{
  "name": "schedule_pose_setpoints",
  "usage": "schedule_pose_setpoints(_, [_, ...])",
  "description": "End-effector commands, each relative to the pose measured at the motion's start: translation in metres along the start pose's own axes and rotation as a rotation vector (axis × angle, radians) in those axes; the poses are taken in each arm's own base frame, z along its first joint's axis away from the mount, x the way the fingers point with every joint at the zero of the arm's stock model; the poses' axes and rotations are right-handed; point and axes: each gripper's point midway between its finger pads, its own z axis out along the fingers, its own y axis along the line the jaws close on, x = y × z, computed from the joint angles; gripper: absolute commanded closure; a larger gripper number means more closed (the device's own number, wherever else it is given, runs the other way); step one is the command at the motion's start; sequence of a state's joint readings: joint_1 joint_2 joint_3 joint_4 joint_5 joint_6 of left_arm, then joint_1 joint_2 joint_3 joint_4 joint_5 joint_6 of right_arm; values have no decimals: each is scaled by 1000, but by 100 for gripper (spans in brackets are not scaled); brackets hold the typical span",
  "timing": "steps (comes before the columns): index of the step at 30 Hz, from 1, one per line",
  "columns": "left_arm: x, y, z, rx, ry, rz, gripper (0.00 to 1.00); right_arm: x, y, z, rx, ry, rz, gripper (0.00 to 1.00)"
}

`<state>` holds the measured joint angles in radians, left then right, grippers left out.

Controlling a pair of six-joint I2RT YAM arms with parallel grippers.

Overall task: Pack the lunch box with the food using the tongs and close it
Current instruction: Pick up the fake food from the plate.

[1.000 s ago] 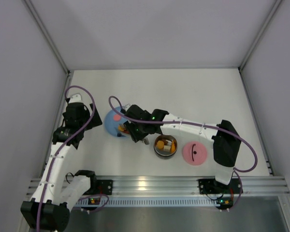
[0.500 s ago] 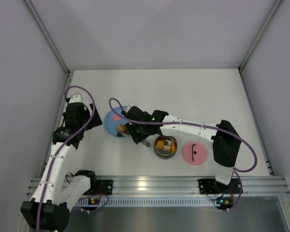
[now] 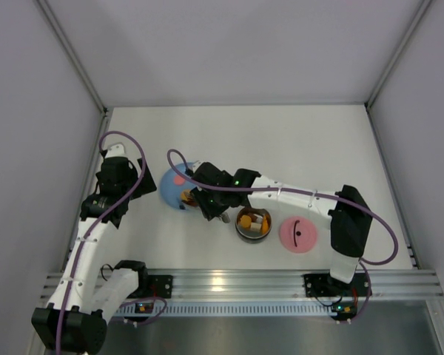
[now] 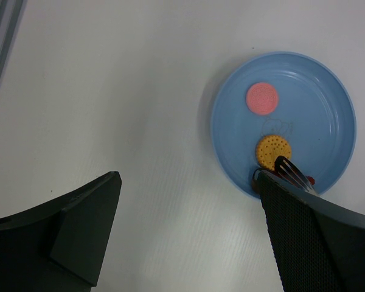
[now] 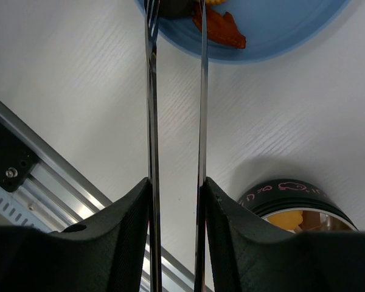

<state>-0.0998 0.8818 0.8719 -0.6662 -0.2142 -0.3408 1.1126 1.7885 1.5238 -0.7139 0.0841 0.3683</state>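
Note:
My right gripper (image 3: 206, 205) is shut on the tongs (image 5: 151, 109), pressing their two slim arms partly together. The tong tips reach over the near edge of the blue plate (image 5: 280, 24) and straddle a dark brown piece (image 5: 173, 6), with an orange-red piece (image 5: 220, 28) beside it. The left wrist view shows a pink round piece (image 4: 262, 98), a yellow cracker (image 4: 273, 150) and a tong tip (image 4: 289, 170) on the plate. The steel lunch box (image 3: 241, 231) holds orange and white food (image 3: 253, 220). Its pink lid (image 3: 298, 234) lies flat to its right. My left gripper (image 4: 188, 243) hangs open left of the plate.
The aluminium rail (image 3: 229, 285) runs along the near table edge, close below the tongs in the right wrist view. Grey walls enclose the table on three sides. The right arm (image 3: 296, 198) stretches across above the lunch box.
The right gripper with the tongs has edged slightly toward the plate's near edge. The left arm has not moved.

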Motion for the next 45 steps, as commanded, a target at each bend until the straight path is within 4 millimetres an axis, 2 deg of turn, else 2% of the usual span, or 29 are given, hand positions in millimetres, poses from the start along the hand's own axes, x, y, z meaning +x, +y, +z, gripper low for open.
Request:
schedule_pose_setpoints(1, [-2, -1, 1, 6, -16, 8, 1, -11, 12, -24, -35, -47, -15, 62])
schedule_pose_setpoints(18, [-3, -2, 0, 8, -16, 6, 1, -14, 19, -15, -50, -31, -26, 61])
schedule_pose_setpoints(26, [-2, -1, 0, 6, -17, 6, 1, -14, 21, -7, -59, -18, -29, 66])
schedule_pose_setpoints(32, [-3, -1, 0, 7, -20, 7, 1, -18, 18, -10, -42, -33, -28, 75])
schedule_pose_setpoints(45, [-3, -1, -1, 9, -19, 7, 1, -28, 3, -25, 2, -71, -15, 79])
